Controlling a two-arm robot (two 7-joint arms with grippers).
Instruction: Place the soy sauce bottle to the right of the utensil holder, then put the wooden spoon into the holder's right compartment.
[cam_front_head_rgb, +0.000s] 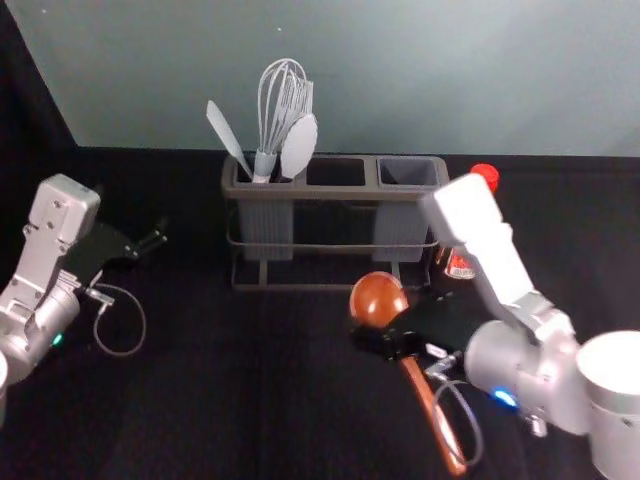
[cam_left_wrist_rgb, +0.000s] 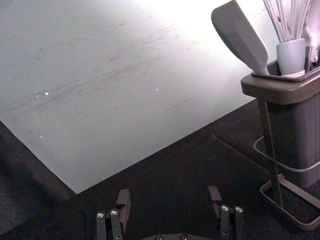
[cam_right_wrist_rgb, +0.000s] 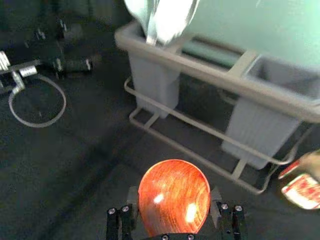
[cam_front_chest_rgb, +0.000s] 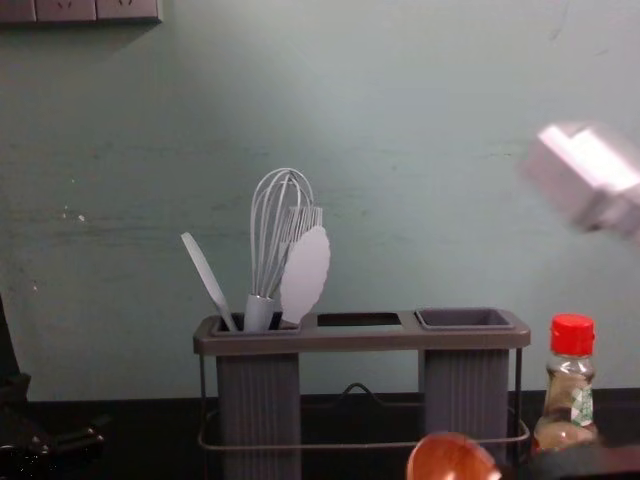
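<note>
The wooden spoon's bowl (cam_front_head_rgb: 378, 298) is in front of the holder, its handle slanting back toward me. At the bowl's lower end is my right gripper (cam_front_head_rgb: 385, 340); in the right wrist view the gripper (cam_right_wrist_rgb: 174, 202) has its fingers against both sides of the bowl (cam_right_wrist_rgb: 174, 195). The bowl (cam_front_chest_rgb: 452, 458) shows raised in the chest view. The utensil holder (cam_front_head_rgb: 335, 287) has an empty right compartment (cam_front_chest_rgb: 465, 318). Just right of it stands the soy sauce bottle (cam_front_chest_rgb: 568, 400), red-capped and upright. My left gripper (cam_front_head_rgb: 150, 245) is idle at the left, open in its wrist view (cam_left_wrist_rgb: 170, 205).
A whisk (cam_front_head_rgb: 283, 110), a spatula (cam_front_head_rgb: 228, 135) and a pale spoon-shaped utensil (cam_front_head_rgb: 299, 147) stand in the holder's left compartment. The middle compartment is open at the top. Behind the dark table rises a pale green wall. My right forearm passes close in front of the bottle.
</note>
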